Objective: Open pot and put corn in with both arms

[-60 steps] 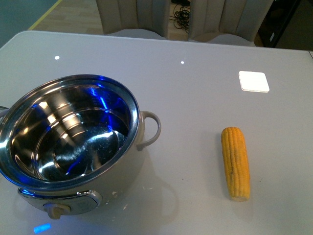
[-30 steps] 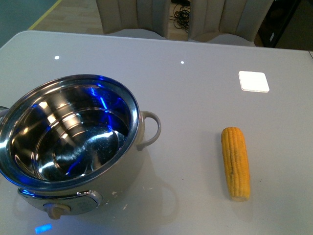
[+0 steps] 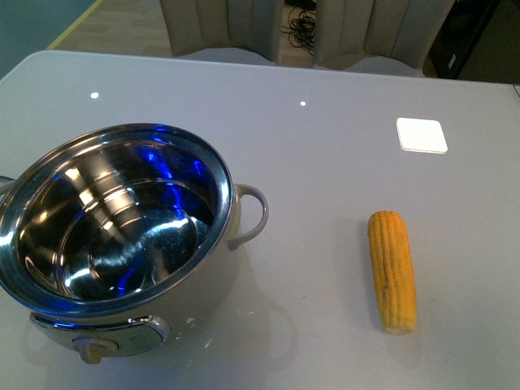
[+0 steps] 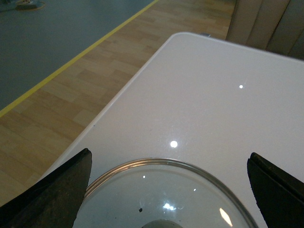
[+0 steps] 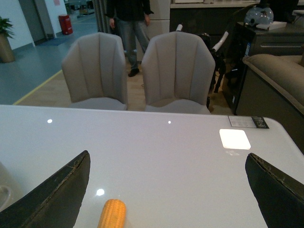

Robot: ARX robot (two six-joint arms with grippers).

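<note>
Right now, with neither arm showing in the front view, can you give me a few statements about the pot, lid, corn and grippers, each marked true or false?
1. The pot is open and its bowl is empty. True.
2. The corn lies in the pot. False: it lies on the table, to the pot's right, apart from it.
3. A glass lid shows in the left wrist view. True.
4. The right gripper is shut on the corn. False: it is open and not touching the corn.
5. The left gripper is open. True.
</note>
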